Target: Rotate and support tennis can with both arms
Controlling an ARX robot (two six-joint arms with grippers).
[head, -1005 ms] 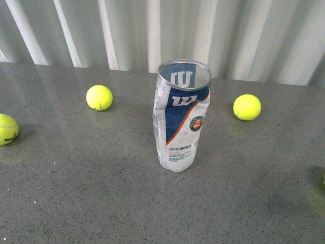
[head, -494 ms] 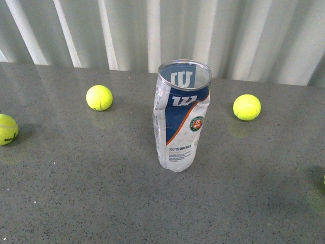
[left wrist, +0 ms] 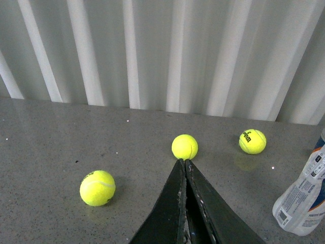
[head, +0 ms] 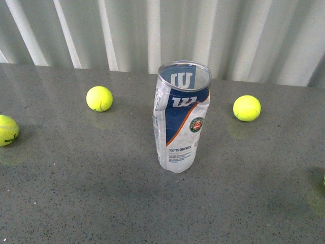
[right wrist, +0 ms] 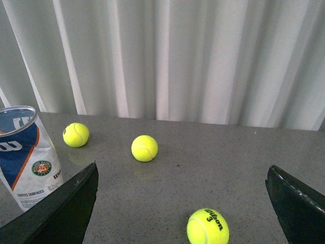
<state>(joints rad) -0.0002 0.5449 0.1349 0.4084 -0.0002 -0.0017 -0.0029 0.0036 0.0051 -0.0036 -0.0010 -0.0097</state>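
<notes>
The tennis can (head: 180, 117) stands upright in the middle of the grey table, open mouth up, its clear wall dented, with a white-and-navy label and a white W logo. Neither arm shows in the front view. In the left wrist view the can's lower part (left wrist: 303, 203) is at the edge, apart from my left gripper (left wrist: 183, 161), whose black fingers are pressed together and empty. In the right wrist view the can (right wrist: 28, 155) stands beside one finger (right wrist: 61, 208) of my right gripper (right wrist: 183, 175), which is wide open and empty.
Yellow-green tennis balls lie on the table: one behind-left of the can (head: 99, 98), one behind-right (head: 247, 108), one at the left edge (head: 7, 130). Another lies between my right gripper's fingers (right wrist: 207, 226). A white corrugated wall (head: 162, 30) backs the table.
</notes>
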